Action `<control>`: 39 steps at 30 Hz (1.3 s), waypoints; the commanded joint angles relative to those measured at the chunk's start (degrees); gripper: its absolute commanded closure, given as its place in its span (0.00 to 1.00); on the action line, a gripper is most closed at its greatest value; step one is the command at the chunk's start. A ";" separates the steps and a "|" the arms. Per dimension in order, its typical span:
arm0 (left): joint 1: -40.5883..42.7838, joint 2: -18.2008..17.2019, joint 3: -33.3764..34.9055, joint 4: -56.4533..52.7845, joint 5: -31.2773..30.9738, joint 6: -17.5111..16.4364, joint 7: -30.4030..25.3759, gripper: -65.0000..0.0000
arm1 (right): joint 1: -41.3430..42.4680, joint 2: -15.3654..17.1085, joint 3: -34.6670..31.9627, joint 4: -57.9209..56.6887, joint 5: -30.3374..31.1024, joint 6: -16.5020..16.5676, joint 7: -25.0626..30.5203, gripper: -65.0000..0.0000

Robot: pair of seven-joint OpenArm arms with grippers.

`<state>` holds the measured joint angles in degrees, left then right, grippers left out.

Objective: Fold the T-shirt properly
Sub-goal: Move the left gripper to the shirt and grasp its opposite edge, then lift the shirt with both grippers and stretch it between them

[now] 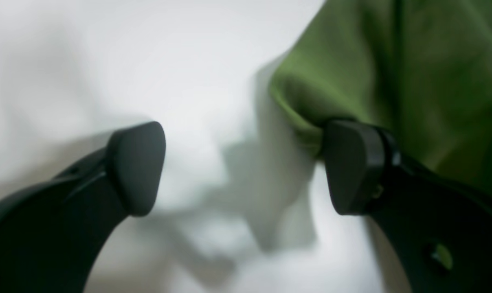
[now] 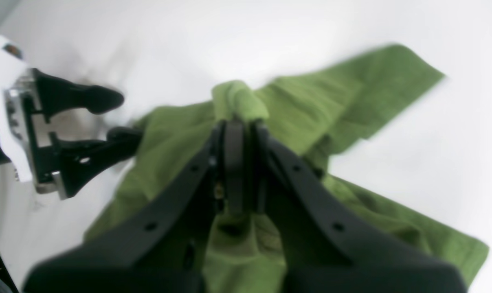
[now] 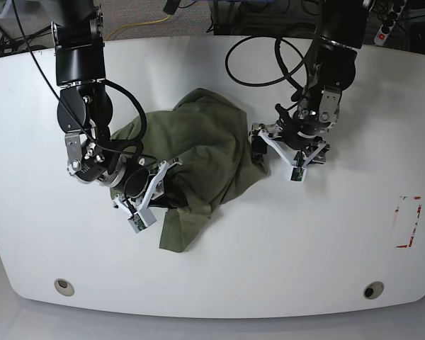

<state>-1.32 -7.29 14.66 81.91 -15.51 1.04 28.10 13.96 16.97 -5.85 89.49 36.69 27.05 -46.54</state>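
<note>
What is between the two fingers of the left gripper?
Only bare white table; the left gripper stands open beside the T-shirt, one finger touching its edge. The left wrist view shows this.

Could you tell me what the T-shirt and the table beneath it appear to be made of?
The T-shirt looks like soft woven or knit fabric, probably cotton: matte olive green, it wrinkles and bunches into folds where the right gripper pinches it. The table seems a hard, smooth white board, perhaps laminate or painted: it shows a faint sheen and soft shadows.
</note>
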 commanded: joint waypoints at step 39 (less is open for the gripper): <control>5.67 -10.86 -6.44 17.12 -0.89 -0.29 0.78 0.99 | 5.78 6.11 13.71 -1.71 0.90 0.25 3.86 1.00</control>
<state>5.52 -16.99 9.23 96.23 -16.40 0.67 30.46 17.17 21.54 7.42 86.98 36.49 27.09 -44.62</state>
